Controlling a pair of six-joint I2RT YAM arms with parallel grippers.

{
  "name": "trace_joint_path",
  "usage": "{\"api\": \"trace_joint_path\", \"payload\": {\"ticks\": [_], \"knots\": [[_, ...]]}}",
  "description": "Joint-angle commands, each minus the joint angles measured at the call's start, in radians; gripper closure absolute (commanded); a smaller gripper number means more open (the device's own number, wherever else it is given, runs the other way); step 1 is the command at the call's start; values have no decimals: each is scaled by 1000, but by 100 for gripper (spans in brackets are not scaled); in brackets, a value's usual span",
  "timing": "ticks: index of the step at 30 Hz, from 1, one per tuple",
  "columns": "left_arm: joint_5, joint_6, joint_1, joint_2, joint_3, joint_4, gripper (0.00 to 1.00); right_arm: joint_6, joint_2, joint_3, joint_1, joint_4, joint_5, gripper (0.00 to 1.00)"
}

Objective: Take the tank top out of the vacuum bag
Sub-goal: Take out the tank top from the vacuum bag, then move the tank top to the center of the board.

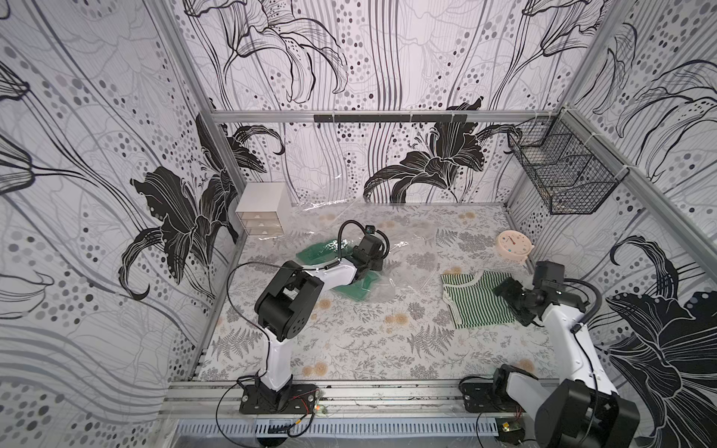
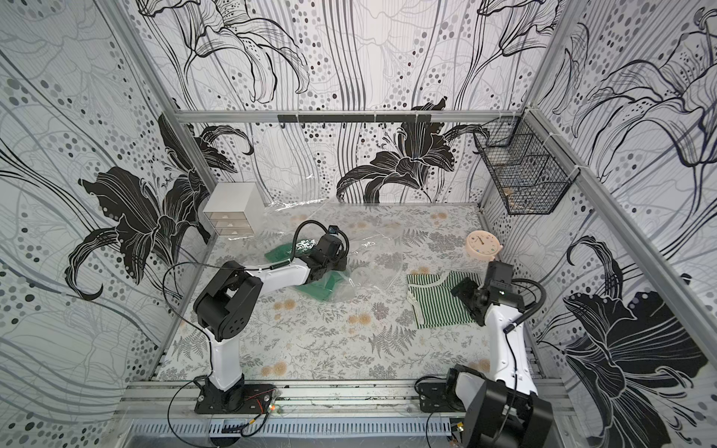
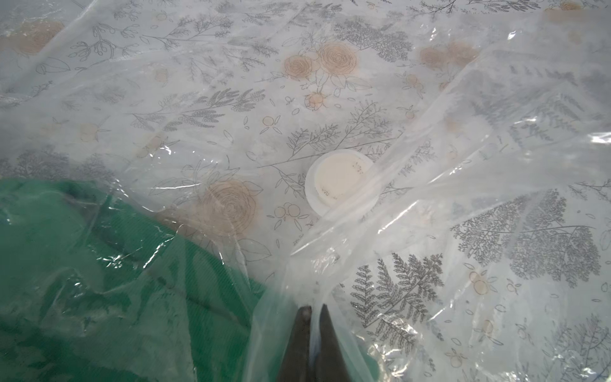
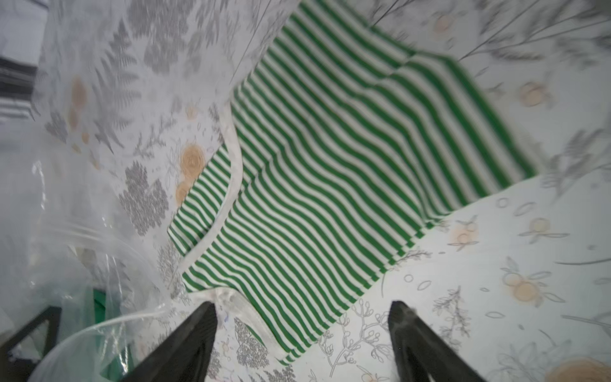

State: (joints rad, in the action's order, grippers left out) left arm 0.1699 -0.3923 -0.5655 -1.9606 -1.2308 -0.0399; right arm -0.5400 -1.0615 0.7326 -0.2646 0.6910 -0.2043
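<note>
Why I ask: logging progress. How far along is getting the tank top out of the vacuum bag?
Done: the tank top lies outside the vacuum bag. In hand: the left gripper is shut on the bag's plastic; the right gripper is open over the top. Left: probably just letting go.

So the left arm (image 1: 326,273) is folded at the elbow and reaching away from its base, forearm close to level, wrist (image 1: 368,254) tipped downward. The left jaws are squeezed right together, dark fingertips (image 3: 302,334) pinching a fold of the vacuum bag (image 3: 330,251). The right arm (image 1: 562,326) stands way more upright, forearm sloping down from the elbow, its wrist (image 1: 518,296) bent forward and down. The right jaws are spread wide, hovering, with both fingertips (image 4: 195,334) plain to see in the wrist view.
</note>
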Motion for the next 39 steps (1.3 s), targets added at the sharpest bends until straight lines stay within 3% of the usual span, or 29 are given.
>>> {"api": "trace_joint_path", "payload": {"ticks": [1,3,5,7,19,25,29,33,39], "knots": [[1,10,-3,54,13,38,100,9,-103,-9,140,-84,16,18],[1,14,-5,63,20,38,100,-9,-183,13,229,-126,106,28],[2,16,-4,74,26,38,100,-48,-250,12,244,-182,132,39],[0,18,-5,83,31,38,100,-73,-319,30,244,-210,169,43],[19,16,-5,153,87,41,100,-18,-654,190,245,-287,208,46],[19,13,-16,170,93,33,100,12,-825,386,291,-266,206,46],[23,12,-28,170,83,23,100,28,-917,511,308,-212,218,57],[31,8,-41,169,81,21,100,37,-918,523,308,-202,214,57],[24,8,-55,162,64,26,100,78,-809,488,310,-224,164,45]]}}
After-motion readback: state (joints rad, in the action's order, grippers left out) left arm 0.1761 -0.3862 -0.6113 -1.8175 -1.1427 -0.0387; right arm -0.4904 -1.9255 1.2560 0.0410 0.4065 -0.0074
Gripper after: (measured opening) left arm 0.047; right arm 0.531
